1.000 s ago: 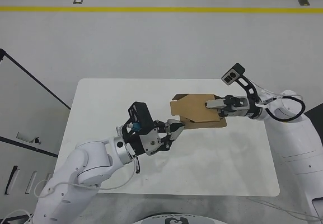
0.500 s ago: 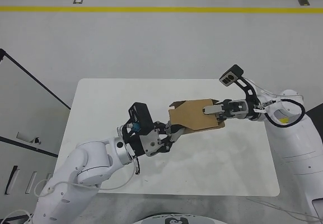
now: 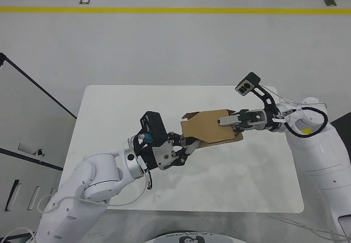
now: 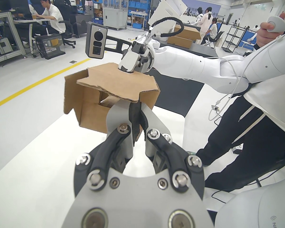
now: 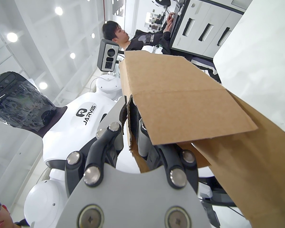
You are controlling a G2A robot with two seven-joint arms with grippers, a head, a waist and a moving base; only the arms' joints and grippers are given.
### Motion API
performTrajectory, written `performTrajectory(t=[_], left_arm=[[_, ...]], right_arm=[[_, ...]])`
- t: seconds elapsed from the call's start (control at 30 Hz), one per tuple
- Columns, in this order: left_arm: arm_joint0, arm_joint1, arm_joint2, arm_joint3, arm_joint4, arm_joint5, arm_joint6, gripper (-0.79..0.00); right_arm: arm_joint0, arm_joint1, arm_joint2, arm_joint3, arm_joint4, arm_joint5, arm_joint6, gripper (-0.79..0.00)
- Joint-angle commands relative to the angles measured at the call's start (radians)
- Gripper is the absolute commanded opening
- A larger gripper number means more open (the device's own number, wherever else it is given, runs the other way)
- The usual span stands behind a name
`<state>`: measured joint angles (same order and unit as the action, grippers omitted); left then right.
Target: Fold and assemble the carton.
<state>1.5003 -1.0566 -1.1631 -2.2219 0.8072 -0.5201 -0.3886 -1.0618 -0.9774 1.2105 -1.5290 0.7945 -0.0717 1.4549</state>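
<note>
Over table (image 3: 102, 121), L gripper (image 4: 133, 113) & R gripper (image 5: 132, 124) each clamp carton (image 3: 208, 126), opp. sides.

Left claw (image 4: 133, 107): my grey metal fingers with black pads, black link bars and a pale metal base plate.
Right claw (image 5: 133, 125): the same build as my other one.
Screws: silver round heads on my links, with two larger ones sunk in each plate.
Left arm (image 3: 102, 176): glossy white shell with a dark wrist section.
Right arm (image 3: 321, 152): white, with a small yellow mark.
Wrist cameras (image 3: 248, 83): black boxes on black brackets.
Cable (image 3: 306, 118): a black loop on the 3 o'clock side of my right wrist.
</note>
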Motion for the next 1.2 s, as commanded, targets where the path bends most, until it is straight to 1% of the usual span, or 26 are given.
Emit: performTrajectory(t=[0.0,0.4,0.7,0.93,1.17], left_arm=[[-0.002,0.0,0.004,0.001,0.0,-0.001,0.001,-0.785],[-0.006,0.0,-0.003,0.0,-0.002,0.008,0.002,-0.785],[-0.006,0.0,0.011,-0.003,0.0,0.006,-0.005,-0.785],[-0.003,0.002,-0.004,-0.009,-0.001,0.013,-0.002,-0.785],[0.005,0.003,0.004,-0.013,0.001,0.011,-0.004,-0.785]], right_arm=[[0.001,-0.001,-0.006,0.001,0.001,0.003,-0.001,-0.785],[0.008,-0.002,0.002,0.024,0.008,0.019,0.001,-0.785],[0.012,-0.01,-0.026,0.023,0.019,0.032,0.003,-0.785],[0.014,-0.009,-0.013,0.047,0.029,0.049,0.002,-0.785],[0.01,-0.011,-0.027,0.031,0.018,0.062,0.001,-0.785]])
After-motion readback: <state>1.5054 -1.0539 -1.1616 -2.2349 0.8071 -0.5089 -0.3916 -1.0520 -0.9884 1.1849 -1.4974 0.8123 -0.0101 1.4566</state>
